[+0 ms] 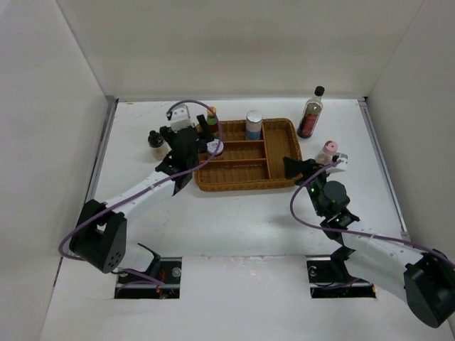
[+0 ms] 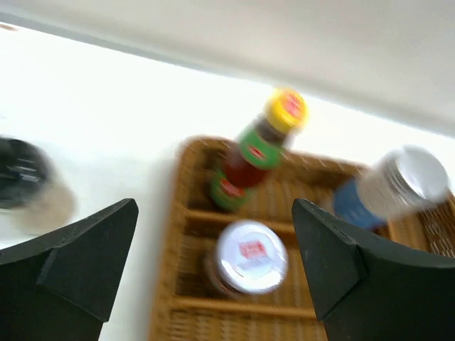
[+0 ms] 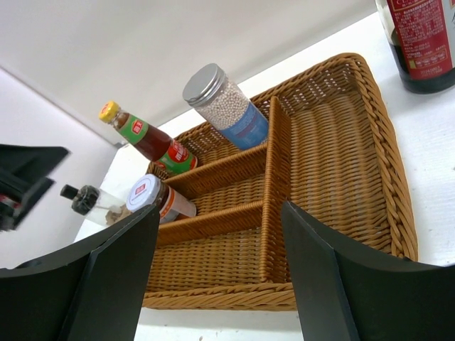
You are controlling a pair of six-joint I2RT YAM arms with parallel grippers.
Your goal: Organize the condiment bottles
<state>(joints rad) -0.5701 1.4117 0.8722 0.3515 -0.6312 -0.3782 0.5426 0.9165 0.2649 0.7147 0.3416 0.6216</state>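
Only partly in view, dark bottle (image 3: pixel 423 42)

Left wrist view: smeared throughout. Black-capped tan bottle (image 2: pixel 21 177) is a dark blur, cut by the left edge. Silver-lidded blue-label bottle (image 2: pixel 398 186) is soft, label unreadable. Print on the short red-white-lidded jar (image 2: pixel 250 257) illegible. Wicker tray (image 2: pixel 186 234) runs off the bottom and right edges.

Right wrist view: tall dark bottle (image 3: pixel 421 42) cut by the top edge, cap out of frame. Black-capped tan bottle clear of the jaws. Tray's front rim partly behind both jaws.

Top view: left arm (image 1: pixel 142 190) covers the tray's left rim and part of the yellow-capped bottle (image 1: pixel 212 115). Pink-capped bottle (image 1: pixel 328 150) has its lower part hidden behind the right arm (image 1: pixel 370 245). All labels too small to read.
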